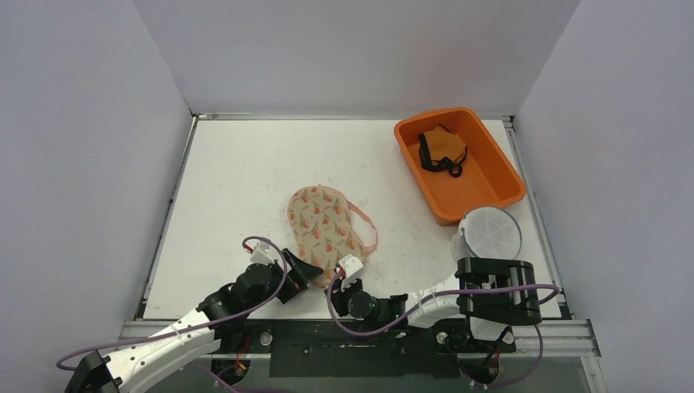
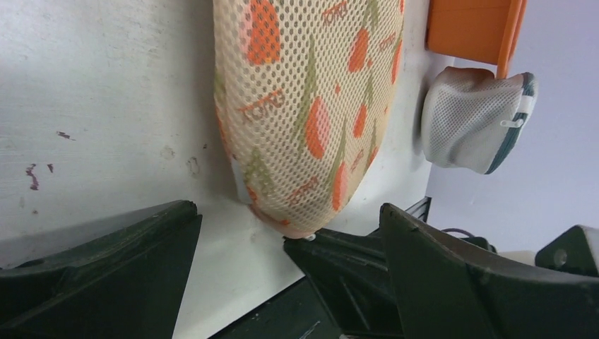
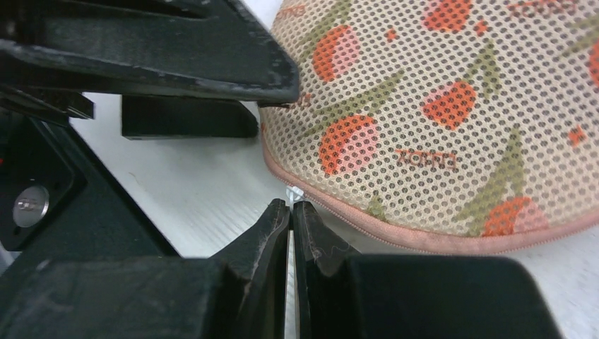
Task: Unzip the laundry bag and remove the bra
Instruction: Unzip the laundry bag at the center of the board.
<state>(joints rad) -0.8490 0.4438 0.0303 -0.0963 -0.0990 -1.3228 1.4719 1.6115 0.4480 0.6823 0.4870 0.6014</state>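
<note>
The mesh laundry bag (image 1: pixel 323 219), beige with an orange fruit print and a pink zipper edge, lies flat mid-table. It shows large in the left wrist view (image 2: pixel 311 106) and the right wrist view (image 3: pixel 452 120). My right gripper (image 1: pixel 335 278) (image 3: pixel 291 206) is shut at the bag's near end, its tips pinching the small white zipper pull (image 3: pixel 292 193). My left gripper (image 1: pixel 308 272) (image 2: pixel 288 212) is open, its jaws spread wide around the same near end without touching it. The bra is hidden; a pink strap loop (image 1: pixel 368 228) lies along the bag's right side.
An orange bin (image 1: pixel 495 176) at the back right holds an orange item with black straps (image 1: pixel 442 149). A round white mesh bag (image 1: pixel 491 233) (image 2: pixel 473 120) leans beside the bin's near end. The table's near edge is just behind both grippers.
</note>
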